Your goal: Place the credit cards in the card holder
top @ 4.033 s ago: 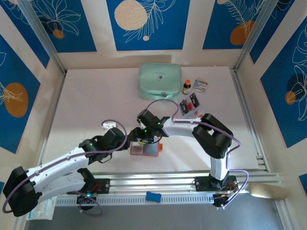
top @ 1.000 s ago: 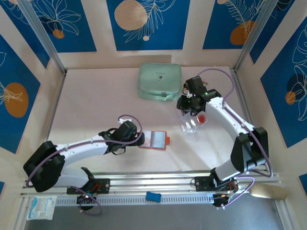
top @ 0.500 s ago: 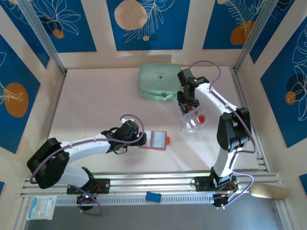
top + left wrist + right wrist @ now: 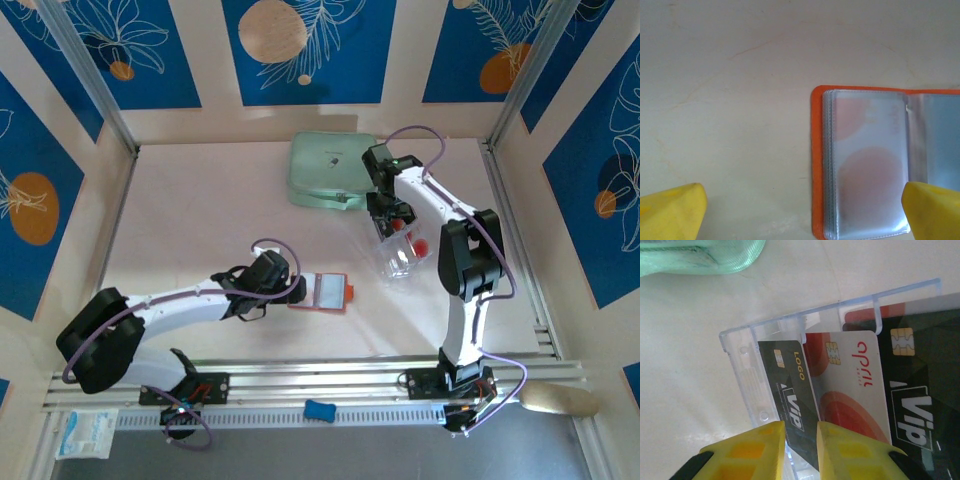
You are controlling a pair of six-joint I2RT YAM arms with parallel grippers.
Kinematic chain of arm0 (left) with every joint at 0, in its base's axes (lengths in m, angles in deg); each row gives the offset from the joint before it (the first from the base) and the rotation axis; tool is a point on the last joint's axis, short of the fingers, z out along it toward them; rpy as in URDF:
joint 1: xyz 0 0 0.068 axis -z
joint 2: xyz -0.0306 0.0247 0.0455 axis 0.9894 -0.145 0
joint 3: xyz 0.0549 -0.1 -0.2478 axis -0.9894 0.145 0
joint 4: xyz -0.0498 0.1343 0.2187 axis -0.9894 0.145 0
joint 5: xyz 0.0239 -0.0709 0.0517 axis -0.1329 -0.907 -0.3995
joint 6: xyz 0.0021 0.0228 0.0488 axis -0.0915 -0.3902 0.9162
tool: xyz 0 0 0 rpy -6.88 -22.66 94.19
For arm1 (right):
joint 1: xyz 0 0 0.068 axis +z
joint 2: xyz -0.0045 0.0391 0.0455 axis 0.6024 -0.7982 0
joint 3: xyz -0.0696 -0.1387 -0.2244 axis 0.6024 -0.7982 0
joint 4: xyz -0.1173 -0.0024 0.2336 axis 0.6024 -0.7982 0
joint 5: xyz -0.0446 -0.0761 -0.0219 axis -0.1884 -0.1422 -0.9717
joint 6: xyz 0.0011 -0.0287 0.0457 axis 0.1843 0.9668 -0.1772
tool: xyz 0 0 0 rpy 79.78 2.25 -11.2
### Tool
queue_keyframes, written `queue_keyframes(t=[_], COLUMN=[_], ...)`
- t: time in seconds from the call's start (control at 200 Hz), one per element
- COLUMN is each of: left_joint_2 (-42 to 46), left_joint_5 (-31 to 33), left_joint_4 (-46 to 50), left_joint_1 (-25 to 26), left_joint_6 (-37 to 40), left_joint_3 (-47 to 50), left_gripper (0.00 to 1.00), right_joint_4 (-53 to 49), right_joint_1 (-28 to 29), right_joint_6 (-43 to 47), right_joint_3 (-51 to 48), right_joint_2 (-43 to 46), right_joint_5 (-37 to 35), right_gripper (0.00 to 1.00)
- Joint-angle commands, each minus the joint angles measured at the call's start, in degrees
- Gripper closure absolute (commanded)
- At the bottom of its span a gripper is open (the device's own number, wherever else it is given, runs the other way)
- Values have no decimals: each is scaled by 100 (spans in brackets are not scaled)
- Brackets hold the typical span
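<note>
**Right gripper is sitting narrow over a dark card, left gripper is gaping by the holder**

Nearest me, the card holder (image 4: pixel 322 292) is lying open on the table (image 4: pixel 200 200), a pale red-dot card (image 4: pixel 867 175) showing inside it. The left gripper (image 4: pixel 294 290) is hovering over its orange edge, jaws spread wide, holding nothing. Farther back, the credit cards (image 4: pixel 855 385) are standing in the clear tray (image 4: pixel 740 360). The right gripper (image 4: pixel 801 452) is straddling the dark card (image 4: pixel 790 405), jaws narrow; I cannot tell whether they are pinching it. Behind, the mint-green case (image 4: pixel 332 170) is lying flat.
</note>
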Motion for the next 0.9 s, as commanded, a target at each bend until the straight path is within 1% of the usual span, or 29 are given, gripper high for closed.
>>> queue_keyframes(t=[0.0, 0.185, 0.405, 0.595, 0.685, 0.81, 0.895], left_joint_2=[-28, -19, -38, -27, -12, 7, 10], left_joint_5=[-66, -74, -99, -75, -74, -74, -82], left_joint_4=[-27, -22, -49, -23, -14, -5, 4], left_joint_1=[-34, -57, -66, -66, -70, -72, -71], left_joint_6=[114, 123, 114, 114, 113, 105, 106], left_joint_3=[-71, -45, -36, -36, -27, -27, -27], left_gripper=[0, 0, 0, 0, 0, 0, 0], right_joint_4=[-208, -221, -153, -92, -83, -91, -106], right_joint_1=[40, 40, 46, 33, 15, -3, -3], right_joint_6=[97, 131, 164, 187, 211, 296, 371], right_joint_3=[219, 227, 163, 150, 157, 155, 171], right_joint_2=[-123, -213, -285, -300, -254, -130, -3], right_joint_5=[-189, -342, -166, 13, 88, 184, 283], right_gripper=[75, 75, 75, 87, 88, 96, 99])
